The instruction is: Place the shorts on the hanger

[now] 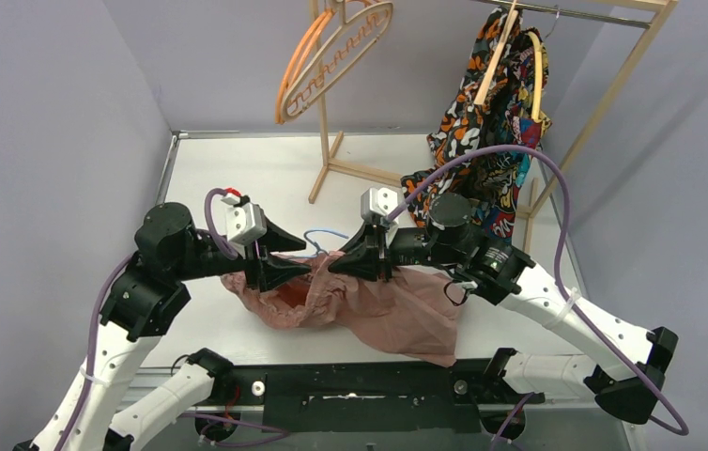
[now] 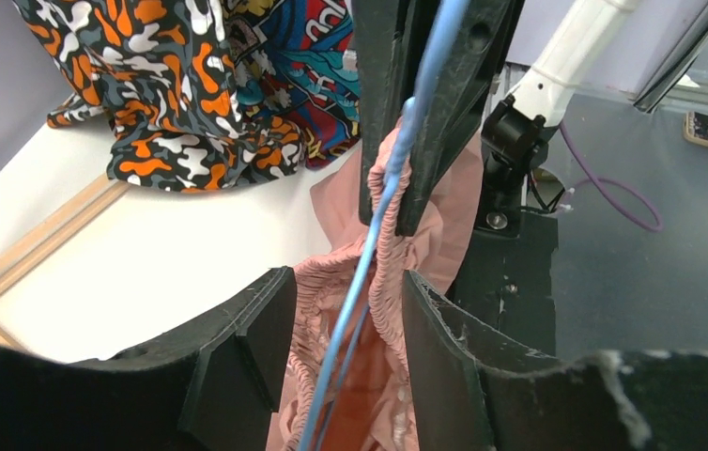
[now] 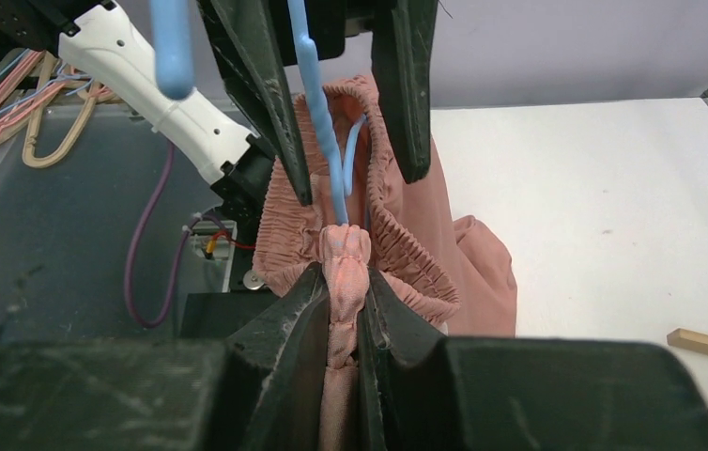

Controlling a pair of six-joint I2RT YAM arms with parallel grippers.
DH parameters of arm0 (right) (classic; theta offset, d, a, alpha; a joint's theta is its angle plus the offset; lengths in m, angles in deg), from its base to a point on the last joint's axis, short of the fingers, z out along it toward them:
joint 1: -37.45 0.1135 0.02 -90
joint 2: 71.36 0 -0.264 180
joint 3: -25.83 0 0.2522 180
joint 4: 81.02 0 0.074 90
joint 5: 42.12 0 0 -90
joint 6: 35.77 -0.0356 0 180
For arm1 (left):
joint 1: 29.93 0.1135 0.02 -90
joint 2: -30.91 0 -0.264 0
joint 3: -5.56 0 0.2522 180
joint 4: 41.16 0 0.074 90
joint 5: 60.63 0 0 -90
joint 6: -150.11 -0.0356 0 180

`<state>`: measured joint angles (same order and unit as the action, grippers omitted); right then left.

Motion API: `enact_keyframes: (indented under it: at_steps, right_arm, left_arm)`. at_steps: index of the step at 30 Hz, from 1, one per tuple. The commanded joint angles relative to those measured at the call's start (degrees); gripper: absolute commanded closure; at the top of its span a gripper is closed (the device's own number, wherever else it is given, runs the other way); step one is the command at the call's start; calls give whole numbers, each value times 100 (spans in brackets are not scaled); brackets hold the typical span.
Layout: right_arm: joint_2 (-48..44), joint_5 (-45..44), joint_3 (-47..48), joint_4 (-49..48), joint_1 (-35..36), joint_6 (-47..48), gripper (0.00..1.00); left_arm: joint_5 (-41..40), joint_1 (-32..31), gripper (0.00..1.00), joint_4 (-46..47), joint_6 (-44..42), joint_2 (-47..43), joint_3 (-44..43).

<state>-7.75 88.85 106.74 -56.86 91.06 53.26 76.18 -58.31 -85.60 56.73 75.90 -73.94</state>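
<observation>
The dusty-pink shorts point(image 1: 397, 310) hang from my right gripper above the white table between both arms, with the waistband lifted. My right gripper point(image 1: 333, 266) is shut on a fold of the gathered waistband point(image 3: 346, 246), as its wrist view point(image 3: 344, 274) shows. The light-blue wire hanger point(image 1: 325, 235) runs into the waistband opening point(image 3: 317, 103), right against the pinched fold. My left gripper point(image 1: 305, 256) is open. In its wrist view point(image 2: 348, 287) its jaws stand apart around the waistband point(image 2: 390, 282) and the hanger wire point(image 2: 369, 249). The hanger's lower part is hidden inside the shorts.
A wooden rack point(image 1: 324, 141) stands at the back. It carries an orange hanger point(image 1: 296, 66) and a pale wooden hanger point(image 1: 355, 42). A multicoloured patterned garment point(image 1: 491, 122) hangs at the back right and trails onto the table. The table's black front edge point(image 1: 360, 385) is near.
</observation>
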Motion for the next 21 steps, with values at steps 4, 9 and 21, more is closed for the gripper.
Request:
enact_keyframes:
  at_steps: [4, 9, 21]
  right_arm:
    - [191, 470, 586, -485, 53, -108, 100]
    - [92, 310, 591, -221, 34, -96, 95]
    - [-805, 484, 472, 672, -772, -192, 79]
  left_arm:
    - [273, 24, 73, 196, -424, 78, 125]
    - [83, 23, 100, 466, -441, -207, 105]
    - [-501, 20, 100, 23, -1087, -482, -111]
